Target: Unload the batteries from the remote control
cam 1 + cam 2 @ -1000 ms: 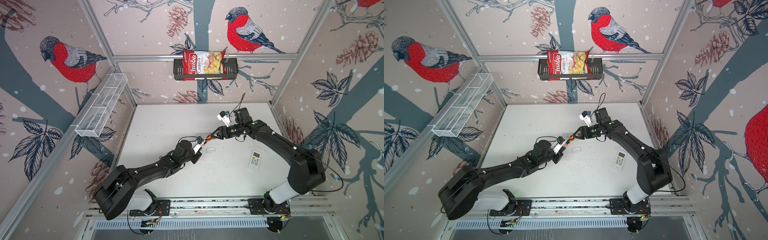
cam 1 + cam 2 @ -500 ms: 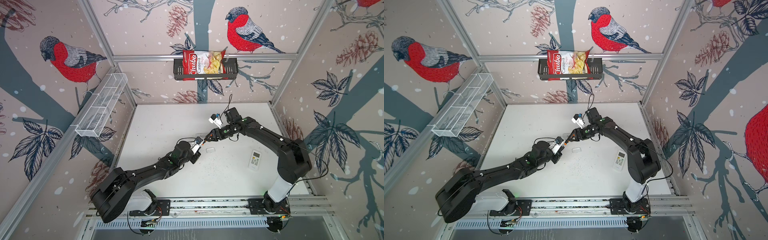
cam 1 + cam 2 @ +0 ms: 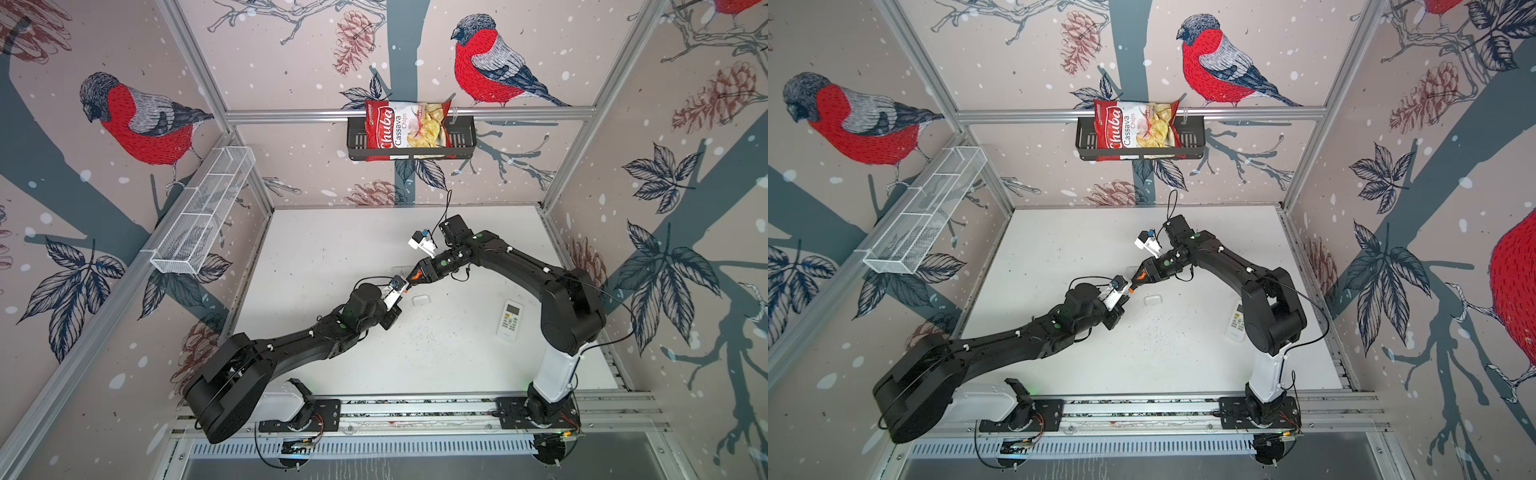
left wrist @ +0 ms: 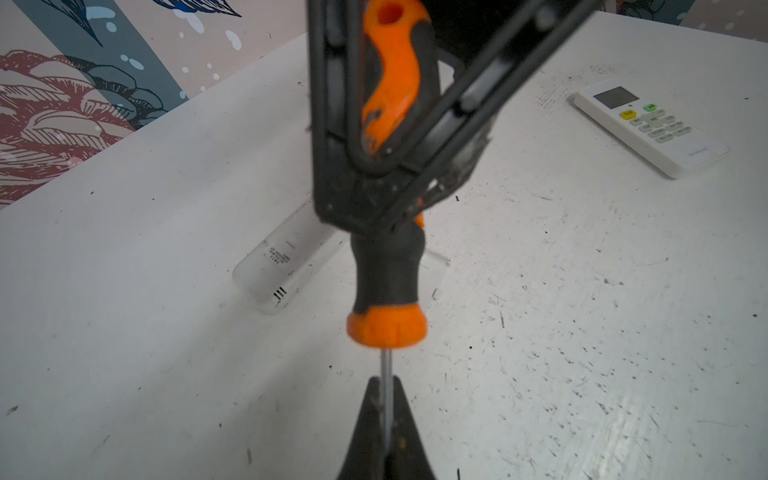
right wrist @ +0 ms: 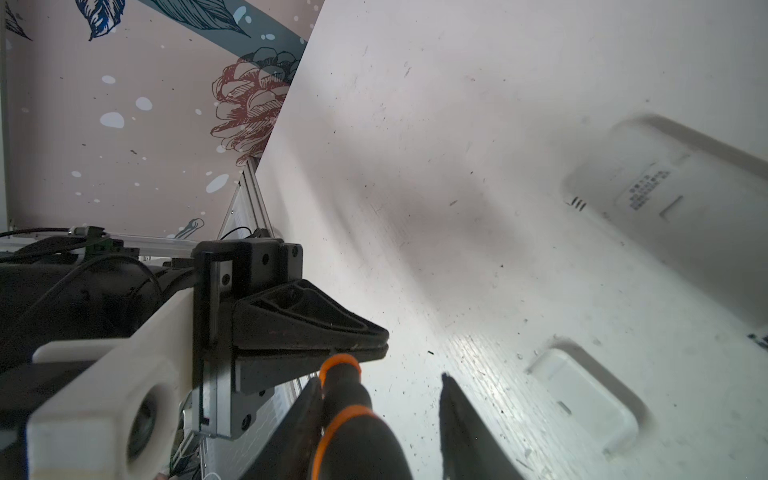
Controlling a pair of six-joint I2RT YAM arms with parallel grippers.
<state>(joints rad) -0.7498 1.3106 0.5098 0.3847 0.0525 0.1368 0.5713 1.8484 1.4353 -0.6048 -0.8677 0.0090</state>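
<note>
Above mid-table, both arms meet over one tool. Left gripper (image 4: 385, 399) is clenched on the thin metal shaft of an orange-and-black rubber-handled screwdriver (image 4: 388, 270), which it holds clear of the scuffed white table (image 4: 166, 332). Right gripper (image 5: 382, 380) straddles the handle w/ jaws part-way apart. One finger touches the handle and the other stands off w/ bare table showing between, so no grip there yet.

My read is a hand-over. Left pinches the shaft so the fat handle is free for the right, which prob. needs the handle for leverage when prying cells out.

Face-down white plastic remote control (image 4: 282, 262), printed label up, lies flat on the table just under and beyond the handle. In both top views it's at approx 12 o'clock from the left gripper, mostly hidden by the right one. Small white rounded plastic lid (image 5: 582, 395), prob. the battery cover, lies loose nearby at approx 5 o'clock from the grippers. Face-up white plastic remote control (image 4: 648, 124), w/ small screen and coloured buttons, sits well apart at approx 4 o'clock.

Batteries: none visible in any view. I judge they're inside a remote, but the face-down one's battery end is hidden behind the right gripper, so I can't confirm. The screwdriver tip is buried between the left gripper's fingers, not touching either remote.
</note>
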